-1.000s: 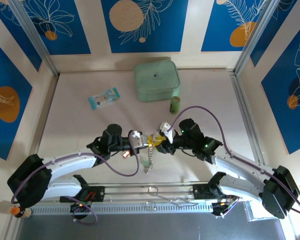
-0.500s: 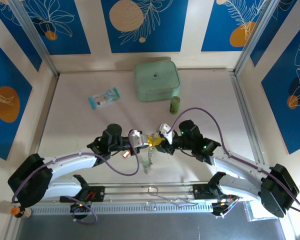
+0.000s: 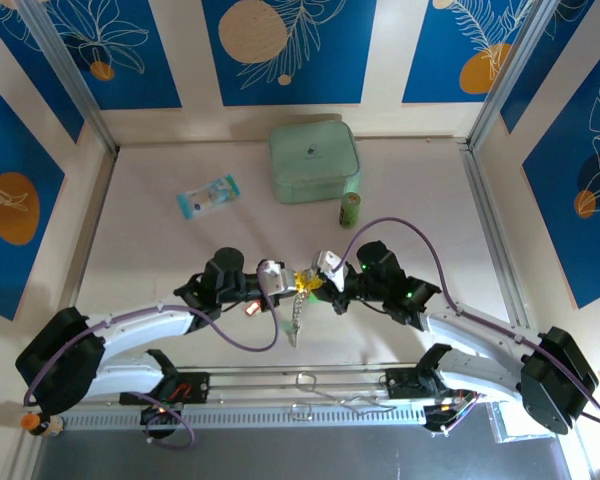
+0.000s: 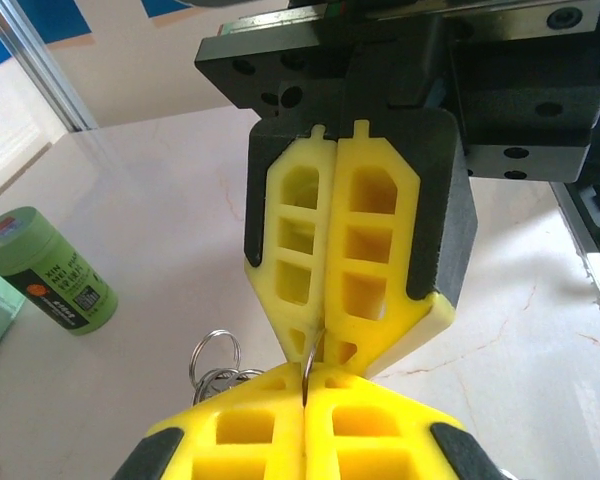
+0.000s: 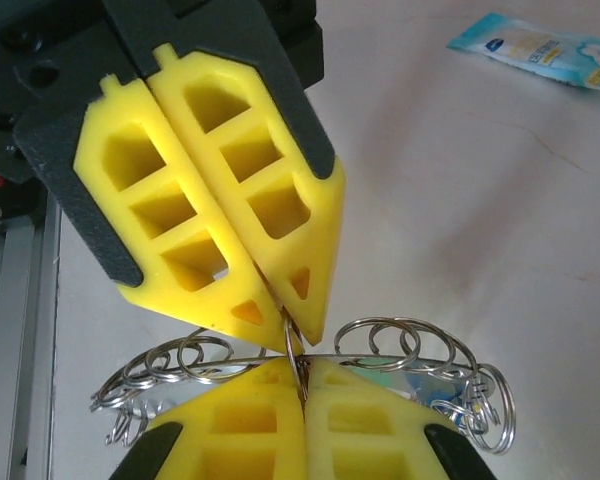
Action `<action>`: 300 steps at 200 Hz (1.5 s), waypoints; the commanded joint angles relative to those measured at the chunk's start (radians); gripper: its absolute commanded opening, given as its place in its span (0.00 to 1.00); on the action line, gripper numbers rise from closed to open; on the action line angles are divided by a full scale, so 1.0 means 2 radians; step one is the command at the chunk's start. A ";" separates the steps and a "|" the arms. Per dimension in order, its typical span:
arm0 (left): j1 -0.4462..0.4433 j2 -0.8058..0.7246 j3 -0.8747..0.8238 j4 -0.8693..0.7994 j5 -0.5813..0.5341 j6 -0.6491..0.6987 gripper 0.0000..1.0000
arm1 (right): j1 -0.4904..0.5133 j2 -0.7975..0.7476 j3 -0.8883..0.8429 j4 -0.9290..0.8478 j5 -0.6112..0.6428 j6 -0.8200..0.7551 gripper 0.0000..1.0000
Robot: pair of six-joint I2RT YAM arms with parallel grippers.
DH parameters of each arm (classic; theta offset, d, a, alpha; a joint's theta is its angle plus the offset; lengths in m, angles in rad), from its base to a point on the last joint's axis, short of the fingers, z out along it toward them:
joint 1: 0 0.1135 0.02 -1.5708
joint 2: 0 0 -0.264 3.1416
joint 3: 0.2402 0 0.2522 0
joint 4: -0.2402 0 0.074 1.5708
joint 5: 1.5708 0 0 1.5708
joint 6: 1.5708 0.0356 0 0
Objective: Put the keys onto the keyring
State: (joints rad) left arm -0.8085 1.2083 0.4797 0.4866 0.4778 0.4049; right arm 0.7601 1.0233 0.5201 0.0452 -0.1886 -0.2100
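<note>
1. Upper left of top view: a blue-and-white packet (image 3: pixel 207 195) lay flat on the pale table (image 3: pixel 140 250), well apart from both arms. Same packet sat at the upper right in the rt wrist view (image 5: pixel 540 45).
2. Left gripper (image 3: pixel 294 281) was just left of frame centre, pointing right. In the left wrist view (image 4: pixel 305 390) its yellow fingers (image 4: pixel 240 435) were pressed together at the bottom of the frame, with a thin wire of the keyring nipped in the seam.
3. Keyring (image 3: pixel 298 318) was at the centre of the top view, hanging down-frame from the spot where the two grippers met tip to tip. In the rt wrist view (image 5: pixel 405 348) it ran as an arc of small silvery loops across the lower frame, on both sides of the fingertips. A few loops (image 4: pixel 215 355) showed lower left of centre in the left wrist view.
4. Keys: couldn't tell whether any hung among the loops.
5. Right gripper (image 3: pixel 316 285) was just right of centre, pointing left. Its jaws were clamped tight (image 5: pixel 302 385) on the same wire, and the left gripper's tips (image 5: pixel 292 335) came down from the upper left to meet them.
6. Upper centre: a mint-green case (image 3: pixel 314 160) sat near the back wall, with a green bottle (image 3: pixel 351 209) upright just beside its lower-right corner.
</note>
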 commanded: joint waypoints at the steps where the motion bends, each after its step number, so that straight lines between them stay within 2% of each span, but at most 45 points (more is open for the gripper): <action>1: -0.002 -0.003 0.023 -0.042 0.000 0.026 0.19 | 0.003 -0.009 0.029 -0.061 -0.016 -0.040 0.00; 42: -0.002 0.009 0.058 -0.115 0.013 0.058 0.25 | 0.013 0.012 0.074 -0.168 -0.002 -0.085 0.00; 87: -0.002 0.011 0.072 -0.156 0.031 0.073 0.26 | 0.022 0.032 0.103 -0.185 0.014 -0.100 0.00; 117: -0.002 0.022 0.083 -0.177 0.045 0.078 0.21 | 0.034 0.042 0.117 -0.182 0.024 -0.107 0.00; 159: -0.002 0.021 0.081 -0.167 0.049 0.073 0.00 | 0.044 0.037 0.113 -0.159 0.037 -0.096 0.00; 189: -0.002 0.010 0.062 -0.128 0.044 0.051 0.00 | 0.018 -0.015 0.041 -0.080 0.021 -0.053 0.39; 202: -0.002 0.009 0.049 -0.099 0.044 0.032 0.00 | -0.004 -0.041 0.007 -0.043 -0.012 -0.025 0.44; 221: -0.003 0.010 0.037 -0.065 0.038 0.007 0.00 | -0.014 -0.067 -0.026 -0.007 -0.030 0.013 0.45; 255: -0.002 0.006 0.024 -0.035 0.029 -0.011 0.00 | -0.014 -0.095 -0.055 0.015 0.012 0.043 0.44; 300: -0.002 0.007 0.017 -0.013 0.031 -0.017 0.00 | -0.014 -0.095 -0.053 0.011 0.000 0.048 0.35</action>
State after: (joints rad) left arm -0.8085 1.2385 0.5282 0.3847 0.5369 0.3973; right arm 0.7326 0.8379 0.4095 0.0380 -0.1757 -0.1440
